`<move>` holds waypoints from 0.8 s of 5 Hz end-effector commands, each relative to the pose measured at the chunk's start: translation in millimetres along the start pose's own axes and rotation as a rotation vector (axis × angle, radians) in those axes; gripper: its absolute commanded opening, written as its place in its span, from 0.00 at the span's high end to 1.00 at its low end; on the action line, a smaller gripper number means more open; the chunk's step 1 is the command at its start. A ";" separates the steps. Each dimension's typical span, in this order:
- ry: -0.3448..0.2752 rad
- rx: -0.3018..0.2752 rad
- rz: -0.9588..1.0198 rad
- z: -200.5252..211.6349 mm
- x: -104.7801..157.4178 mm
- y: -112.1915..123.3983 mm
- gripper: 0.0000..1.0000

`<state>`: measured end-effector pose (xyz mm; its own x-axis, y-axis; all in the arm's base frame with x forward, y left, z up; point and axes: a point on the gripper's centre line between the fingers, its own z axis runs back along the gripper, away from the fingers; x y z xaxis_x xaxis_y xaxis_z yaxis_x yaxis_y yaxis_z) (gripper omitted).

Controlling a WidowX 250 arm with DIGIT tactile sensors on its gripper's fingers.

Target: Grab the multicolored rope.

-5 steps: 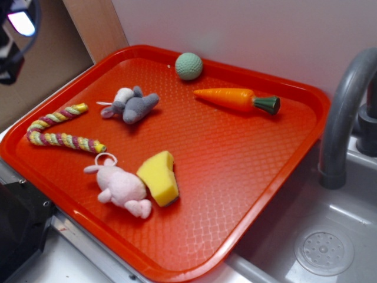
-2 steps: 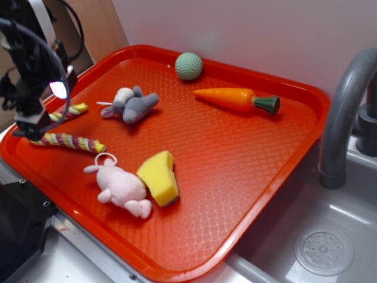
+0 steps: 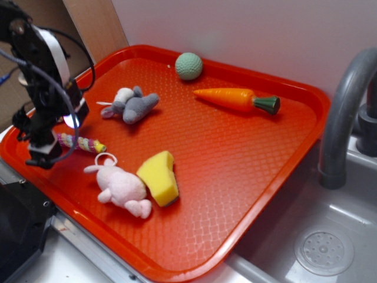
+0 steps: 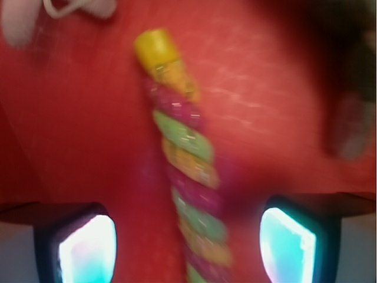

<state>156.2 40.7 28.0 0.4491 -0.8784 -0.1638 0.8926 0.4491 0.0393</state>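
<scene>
The multicolored rope (image 3: pixel 82 142) lies on the left side of the red tray (image 3: pixel 235 177); only its right end, with a yellow tip, shows past the arm in the exterior view. In the wrist view the rope (image 4: pixel 188 177) runs up the middle of the picture, striped yellow, maroon and pale green, ending in a yellow tip. My gripper (image 3: pixel 42 154) hangs over the rope's left part and hides it. It is open (image 4: pixel 188 250), with the rope lying between the two lit fingers (image 4: pixel 88 250), clear of both.
On the tray lie a pink plush toy (image 3: pixel 121 186), a yellow sponge wedge (image 3: pixel 159 177), a grey plush mouse (image 3: pixel 132 105), a green ball (image 3: pixel 188 65) and a carrot (image 3: pixel 235 99). A sink (image 3: pixel 318 247) and grey faucet (image 3: pixel 344 112) stand at the right.
The arm came in from the upper left and dropped toward the tray's front-left, now covering most of the rope. The rope and toys have not moved.
</scene>
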 end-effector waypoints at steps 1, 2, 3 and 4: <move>0.015 0.010 0.040 -21.6 5.1 3.5 0.00; 0.052 -0.007 0.096 -28.0 1.6 7.4 1.00; -0.129 -0.053 0.119 -28.9 -3.4 9.2 1.00; -0.136 -0.004 0.203 -34.7 -2.1 10.2 1.00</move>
<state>167.3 56.2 4.5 0.6011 -0.7987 -0.0281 0.7989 0.5996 0.0480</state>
